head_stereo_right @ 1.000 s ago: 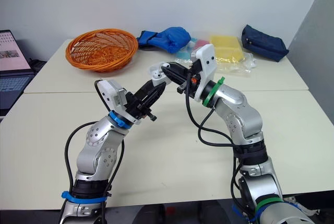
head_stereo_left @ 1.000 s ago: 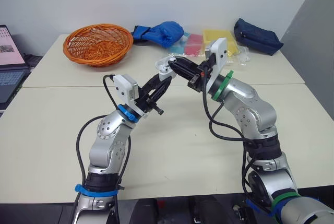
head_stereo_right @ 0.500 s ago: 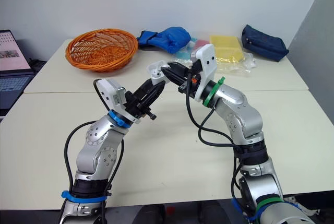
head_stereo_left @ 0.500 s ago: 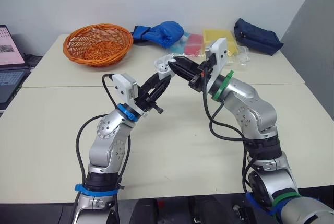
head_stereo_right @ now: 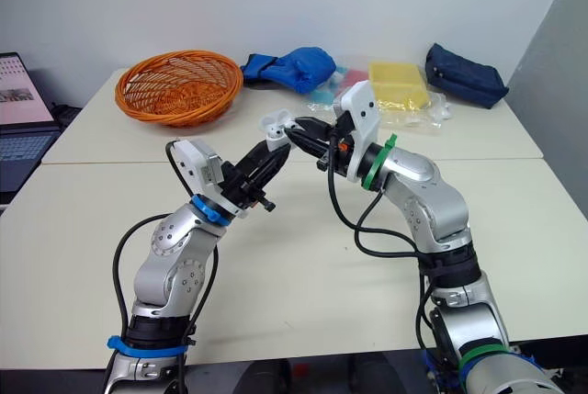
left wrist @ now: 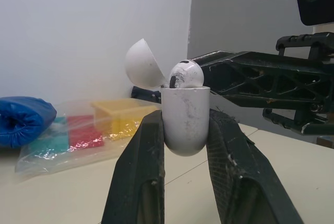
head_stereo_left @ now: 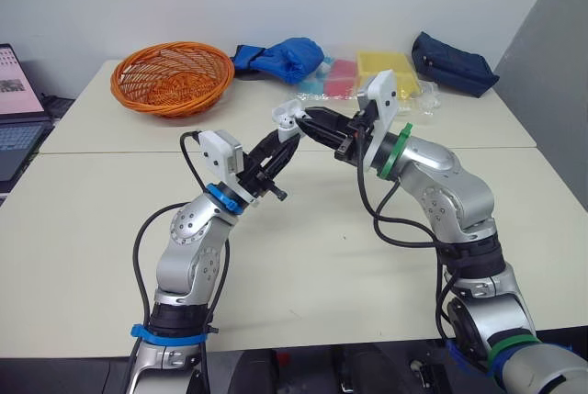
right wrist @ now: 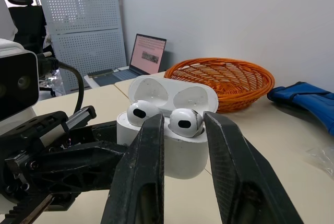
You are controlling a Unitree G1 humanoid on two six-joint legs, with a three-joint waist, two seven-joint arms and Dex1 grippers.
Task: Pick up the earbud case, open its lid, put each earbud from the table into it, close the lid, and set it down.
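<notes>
White plastic earbud case (right wrist: 180, 157) is held up in the air over the cream table (head_stereo_left: 83, 229), between the two arms and well clear of the tabletop; the left gripper (left wrist: 186, 126) has it by the lower body, its two black fingers (left wrist: 141, 172) pressed against opposite sides, so those jaws are closed on the case; the case stands upright in that grip, rounded bottom down; its lid (right wrist: 172, 96) is swung fully back on the hinge, showing two moulded hollows inside. Two white earbuds sit side by side in the case's wells; one earbud (right wrist: 142, 113) lies outside the right gripper's reach; the other earbud (right wrist: 183, 121) sits seated in its well between the fingers of the right gripper (right wrist: 185, 126), which comes in from the opposite side with its fingers level over the case mouth; those jaws are closed on the earbud, about an earbud's width apart, pressing on each side of the bud.

At the far side of the table rests an orange wicker basket (head_stereo_left: 172, 75); beside it lies a blue fabric bag (head_stereo_left: 280, 56); next come clear plastic bags (head_stereo_left: 390, 71) with what look like yellow, red and teal packets inside; a navy pouch (head_stereo_left: 452, 63) lies at the far right corner; an open laptop (head_stereo_left: 16, 105) sits off the table's left edge.
</notes>
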